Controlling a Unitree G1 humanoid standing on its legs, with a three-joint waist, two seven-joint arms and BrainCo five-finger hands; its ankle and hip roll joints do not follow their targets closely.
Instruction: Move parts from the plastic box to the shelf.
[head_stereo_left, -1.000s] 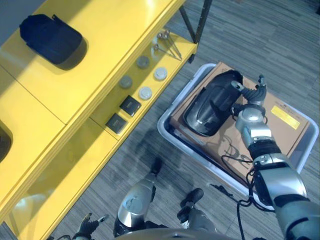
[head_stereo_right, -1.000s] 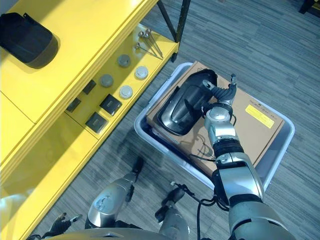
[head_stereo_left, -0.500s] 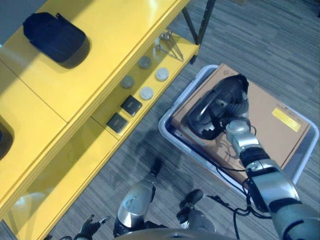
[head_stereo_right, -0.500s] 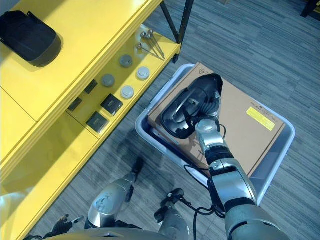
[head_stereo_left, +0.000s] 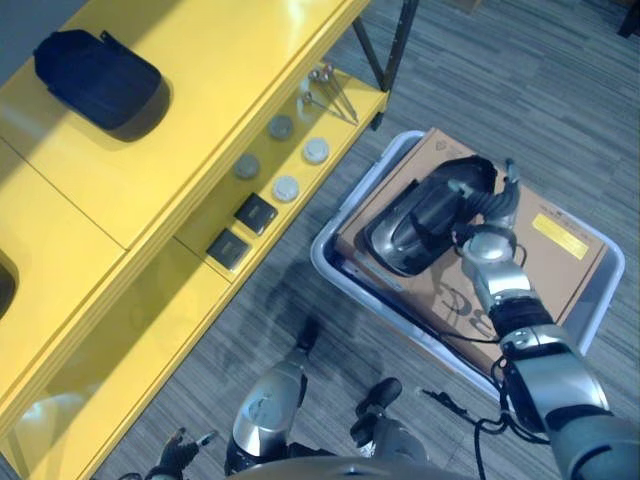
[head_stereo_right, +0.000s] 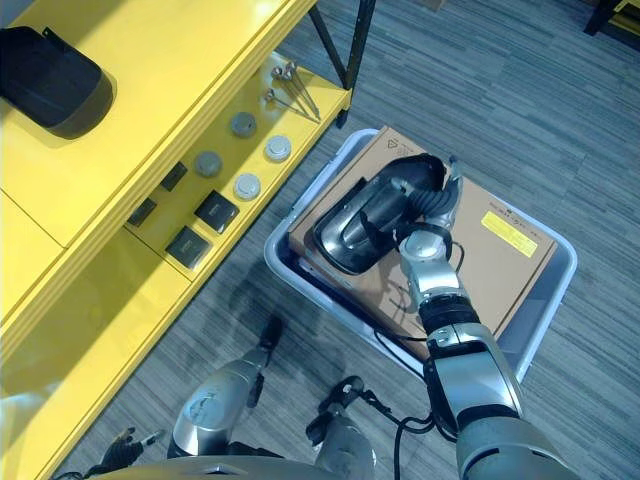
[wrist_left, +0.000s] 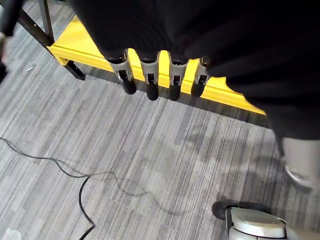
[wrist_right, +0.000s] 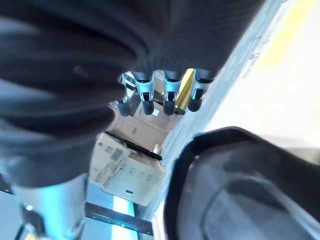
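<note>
Black part (head_stereo_left: 425, 215) on cardboard box (head_stereo_left: 545, 255), right hand (head_stereo_left: 490, 205) beside it, fingers straight

Right hand (head_stereo_right: 437, 205) and left hand (wrist_left: 160, 80), fingers straight.

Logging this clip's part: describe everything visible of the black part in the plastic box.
The black part is a glossy, dark, elongated moulded shell, seemingly plastic, with a raised rim around a hollow middle. It lies slantwise on a brown cardboard box inside the pale plastic box, beside the yellow shelf. The right hand is at its far end; the fingers are open and do not grip it.
</note>
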